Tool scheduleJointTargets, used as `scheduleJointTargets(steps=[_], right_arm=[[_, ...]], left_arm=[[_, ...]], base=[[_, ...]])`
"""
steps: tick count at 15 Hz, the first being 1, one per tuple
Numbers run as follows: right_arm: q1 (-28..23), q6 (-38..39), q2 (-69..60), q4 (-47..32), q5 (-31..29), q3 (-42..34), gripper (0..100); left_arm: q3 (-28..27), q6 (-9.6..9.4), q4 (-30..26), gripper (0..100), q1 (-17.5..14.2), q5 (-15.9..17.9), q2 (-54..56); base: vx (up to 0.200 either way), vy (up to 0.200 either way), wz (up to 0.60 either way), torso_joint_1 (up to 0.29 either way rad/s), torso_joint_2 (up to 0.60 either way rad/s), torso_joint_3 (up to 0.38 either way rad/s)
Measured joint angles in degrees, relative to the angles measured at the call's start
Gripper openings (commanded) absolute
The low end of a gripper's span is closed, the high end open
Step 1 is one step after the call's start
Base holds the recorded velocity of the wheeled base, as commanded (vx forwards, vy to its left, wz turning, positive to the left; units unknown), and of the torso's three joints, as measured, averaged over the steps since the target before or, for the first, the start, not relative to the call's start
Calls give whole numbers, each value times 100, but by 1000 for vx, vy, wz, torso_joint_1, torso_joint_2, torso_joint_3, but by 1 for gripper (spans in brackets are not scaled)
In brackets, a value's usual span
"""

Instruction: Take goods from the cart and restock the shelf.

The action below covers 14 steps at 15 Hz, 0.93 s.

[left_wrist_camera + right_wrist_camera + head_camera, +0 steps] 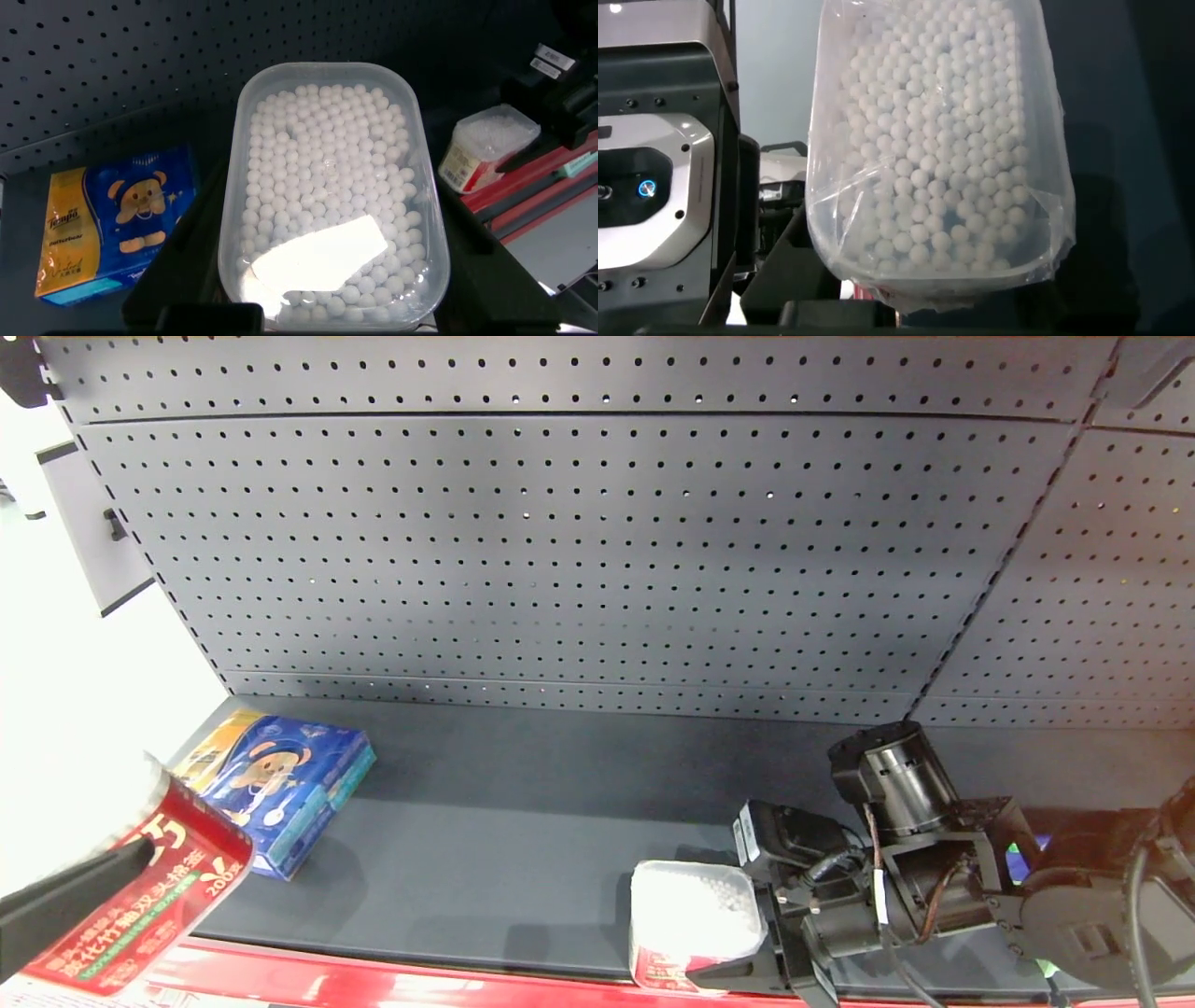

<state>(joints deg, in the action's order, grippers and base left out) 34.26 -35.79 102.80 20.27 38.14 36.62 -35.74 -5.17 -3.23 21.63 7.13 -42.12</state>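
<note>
Grey back panel (597,551), evenly dotted with small holes. Dark grey shelf (523,803), red front strip (373,980). At left, the tissue pack (280,784) is blue with a yellow end and a cartoon bear. The lower-left tub (149,896) has a red label with white and green print; the lower-right tub (691,915) shows white cotton swab tips through clear plastic.
</note>
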Motion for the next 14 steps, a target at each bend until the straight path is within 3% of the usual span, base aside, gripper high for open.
scheduleJointTargets(steps=[1, 2, 14], right_arm=[[0, -11, -2, 2, 1, -2, 0], [0, -22, -2, 4, 6, -5, 100], [-374, 66, -466, 15, -76, -297, 100]], left_arm=[[0, 0, -2, 0, 0, -2, 1], [0, -2, -2, 0, 0, -2, 4], [-83, -7, 0, 0, 0, 89, -62]], base=[[0, 0, 0, 0, 0, 0], [0, 0, 0, 0, 0, 0], [0, 0, 0, 0, 0, 0]])
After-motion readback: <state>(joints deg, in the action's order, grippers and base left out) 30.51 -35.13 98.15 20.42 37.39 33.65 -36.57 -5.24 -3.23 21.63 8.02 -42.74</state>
